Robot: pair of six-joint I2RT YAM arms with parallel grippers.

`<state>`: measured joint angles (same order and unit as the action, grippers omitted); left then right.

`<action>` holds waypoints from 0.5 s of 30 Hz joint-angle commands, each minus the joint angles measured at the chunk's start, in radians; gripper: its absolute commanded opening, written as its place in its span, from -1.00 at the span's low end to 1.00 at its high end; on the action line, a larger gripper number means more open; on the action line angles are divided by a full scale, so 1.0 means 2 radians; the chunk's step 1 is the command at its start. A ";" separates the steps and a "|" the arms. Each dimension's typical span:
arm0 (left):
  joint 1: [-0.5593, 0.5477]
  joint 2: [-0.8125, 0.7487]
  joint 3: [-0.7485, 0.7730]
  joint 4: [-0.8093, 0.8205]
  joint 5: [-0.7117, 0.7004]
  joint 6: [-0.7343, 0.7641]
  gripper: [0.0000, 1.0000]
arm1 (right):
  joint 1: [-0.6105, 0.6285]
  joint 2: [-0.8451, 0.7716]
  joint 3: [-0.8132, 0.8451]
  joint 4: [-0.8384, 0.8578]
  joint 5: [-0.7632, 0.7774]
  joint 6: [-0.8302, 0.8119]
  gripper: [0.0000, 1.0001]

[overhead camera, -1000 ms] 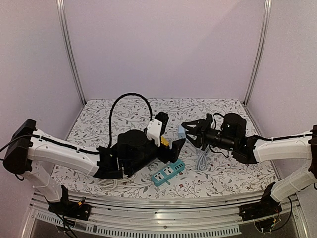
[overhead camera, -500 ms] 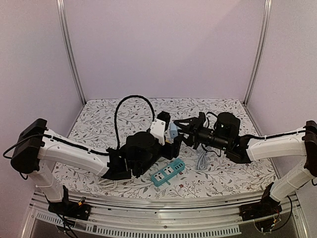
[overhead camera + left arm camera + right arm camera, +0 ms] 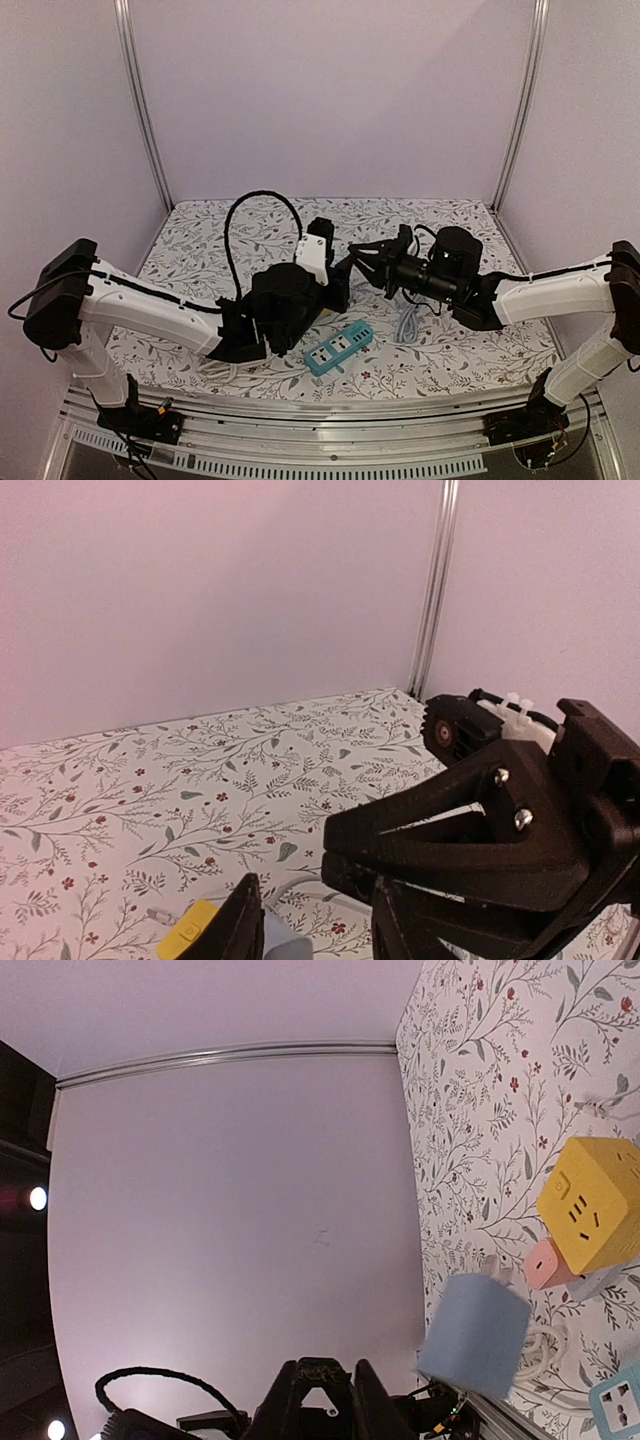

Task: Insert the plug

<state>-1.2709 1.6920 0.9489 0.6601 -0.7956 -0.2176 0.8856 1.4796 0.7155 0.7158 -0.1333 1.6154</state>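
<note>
plug point(image 3: 473, 1348): smooth pale-blue block, blurred, up beside left gripper point(image 3: 335, 283) | left grip: part open | right gripper point(image 3: 328, 852): black wedge fingers pressed together, empty | teal socket strip point(image 3: 340, 348): flat on floral mat point(image 3: 460, 365)

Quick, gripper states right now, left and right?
Left gripper: part open, its fingertips are barely in view.
Right gripper: closed, holding nothing.

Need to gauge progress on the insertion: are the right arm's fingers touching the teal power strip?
Apart. The top view shows bare floral table between the right arm's fingers and the teal power strip, which lies flat nearer the bases.
</note>
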 commanded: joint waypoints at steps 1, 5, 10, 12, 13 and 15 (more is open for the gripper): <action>0.003 0.010 -0.003 0.006 0.000 -0.007 -0.25 | 0.005 0.008 0.007 0.024 0.004 0.007 -1.00; 0.005 0.009 -0.003 0.001 0.008 -0.012 -0.27 | 0.005 0.008 0.008 0.027 0.003 0.007 -1.00; 0.011 -0.003 -0.009 -0.026 0.014 -0.014 -0.52 | 0.005 -0.002 -0.005 0.021 0.017 0.001 -0.99; 0.014 -0.011 -0.018 -0.038 0.022 -0.015 -0.41 | 0.003 -0.012 -0.009 -0.001 0.031 -0.018 -0.89; 0.015 -0.016 -0.023 -0.047 0.028 -0.015 -0.28 | 0.000 -0.019 -0.013 -0.012 0.041 -0.027 -0.81; 0.016 -0.026 -0.033 -0.070 0.035 -0.016 -0.12 | -0.003 -0.035 -0.028 -0.031 0.056 -0.052 -0.51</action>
<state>-1.2575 1.6878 0.9287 0.6186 -0.7589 -0.2424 0.8886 1.4731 0.7094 0.7319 -0.0990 1.6047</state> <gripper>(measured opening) 0.375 0.123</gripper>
